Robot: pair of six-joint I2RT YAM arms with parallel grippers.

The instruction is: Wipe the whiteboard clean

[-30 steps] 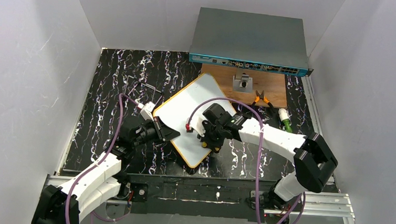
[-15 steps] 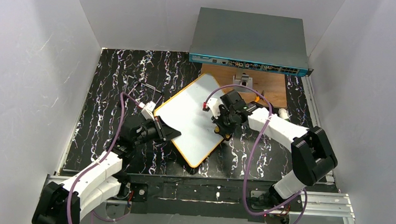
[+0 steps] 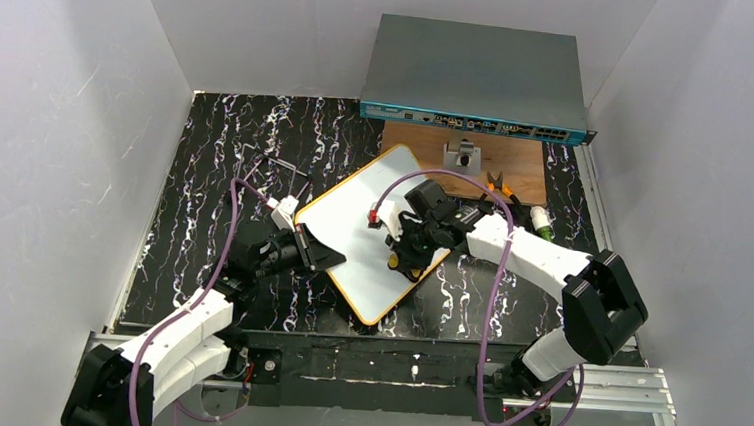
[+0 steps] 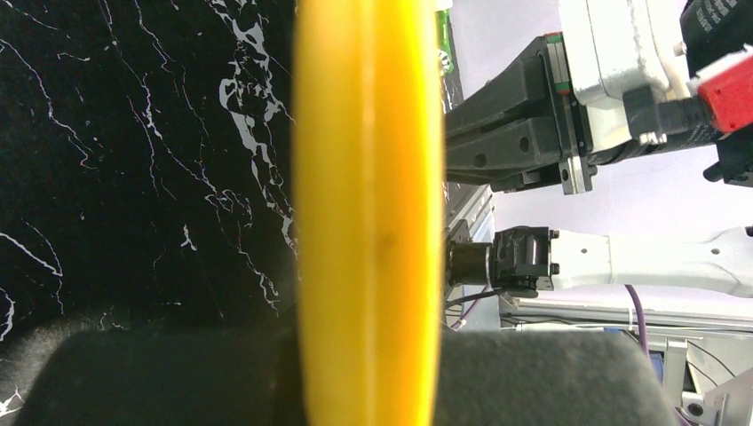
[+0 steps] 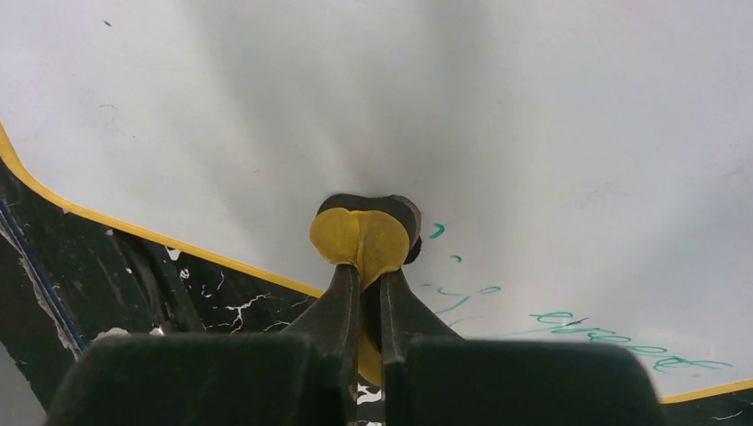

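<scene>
The whiteboard (image 3: 347, 221), white with an orange-yellow rim, lies askew in the middle of the black marbled table. My left gripper (image 3: 322, 256) is shut on its left edge; in the left wrist view the rim (image 4: 368, 177) runs upright between my dark pads (image 4: 151, 377). My right gripper (image 3: 400, 263) is shut on a small yellow eraser pad (image 5: 362, 240), which it presses onto the board (image 5: 444, 106) near the lower right rim. Green handwriting (image 5: 613, 342) shows on the board just right of the pad. The board's upper area looks blank.
A grey network switch (image 3: 478, 75) stands at the back. In front of it lies a brown wooden board (image 3: 428, 146) with a small grey block (image 3: 462, 157) and orange-handled pliers (image 3: 500, 190). A green-and-white plug (image 3: 543, 225) lies right. Thin metal pieces (image 3: 281, 166) lie left of the whiteboard.
My right gripper swept the pad up and to the right across the board, then back down toward the lower right rim. The board shifted slightly. The left gripper kept its hold.
</scene>
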